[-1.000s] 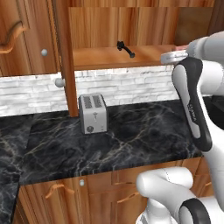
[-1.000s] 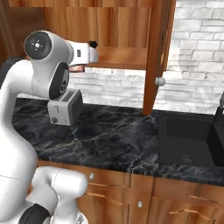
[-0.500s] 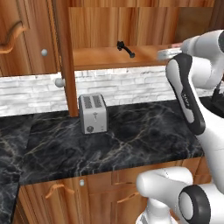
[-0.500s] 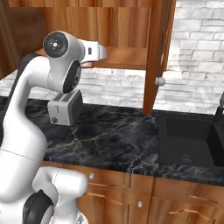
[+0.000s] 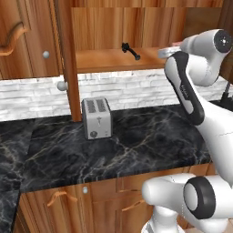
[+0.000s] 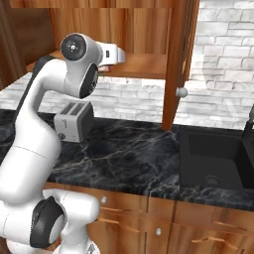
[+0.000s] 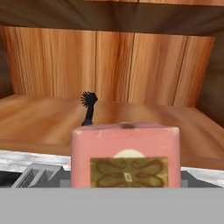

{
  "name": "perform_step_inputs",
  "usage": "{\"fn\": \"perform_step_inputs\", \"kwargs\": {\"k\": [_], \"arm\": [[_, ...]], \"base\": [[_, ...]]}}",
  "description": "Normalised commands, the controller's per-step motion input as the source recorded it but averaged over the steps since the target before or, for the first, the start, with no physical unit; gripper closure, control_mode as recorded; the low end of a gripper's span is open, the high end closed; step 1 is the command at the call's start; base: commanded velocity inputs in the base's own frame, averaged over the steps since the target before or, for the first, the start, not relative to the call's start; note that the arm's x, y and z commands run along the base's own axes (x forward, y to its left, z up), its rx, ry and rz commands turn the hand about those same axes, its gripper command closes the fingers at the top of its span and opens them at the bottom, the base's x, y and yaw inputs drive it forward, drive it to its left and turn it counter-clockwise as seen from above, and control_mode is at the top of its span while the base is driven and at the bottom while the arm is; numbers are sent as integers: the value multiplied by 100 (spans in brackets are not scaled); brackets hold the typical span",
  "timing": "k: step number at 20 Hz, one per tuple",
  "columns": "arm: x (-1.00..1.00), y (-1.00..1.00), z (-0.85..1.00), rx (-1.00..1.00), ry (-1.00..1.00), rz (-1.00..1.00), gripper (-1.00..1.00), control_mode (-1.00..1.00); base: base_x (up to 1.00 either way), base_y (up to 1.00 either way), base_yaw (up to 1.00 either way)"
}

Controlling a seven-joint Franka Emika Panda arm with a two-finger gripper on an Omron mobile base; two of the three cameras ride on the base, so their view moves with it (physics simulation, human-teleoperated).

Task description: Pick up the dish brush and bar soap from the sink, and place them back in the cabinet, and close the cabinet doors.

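Note:
The bar soap [image 7: 127, 153], a pink block with a patterned label, sits right in front of the hand camera, and my gripper [image 5: 169, 51] is shut on it; the soap hides the fingertips. I hold it just in front of the open cabinet's wooden shelf [image 5: 104, 61], near its middle. The black dish brush [image 5: 129, 51] lies on that shelf, and the hand view has the dish brush [image 7: 89, 107] behind the soap, slightly left. Both cabinet doors stand open: one door [image 6: 178, 59] with a round knob hangs left of the black sink [image 6: 213, 158].
A silver toaster [image 5: 96, 118] stands on the black marble counter [image 5: 136, 141] below the shelf. The dark faucet [image 6: 248, 131] rises at the sink's right. The other open door [image 5: 63, 59] stands just left of the toaster. Lower drawers run under the counter.
The arm has folded higher and the hand with the soap has edged nearer to the shelf's front edge. The brush and toaster have not moved.

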Motion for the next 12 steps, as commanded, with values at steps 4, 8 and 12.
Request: {"fn": "perform_step_inputs", "kwargs": {"k": [4, 8, 12], "arm": [[33, -4, -14, 0, -8, 0, 100, -100], [10, -4, -18, 0, -18, 0, 100, -100], [14, 0, -18, 0, -10, 1, 100, -100]], "base": [[0, 0, 0], [0, 0, 0], [0, 0, 0]]}}
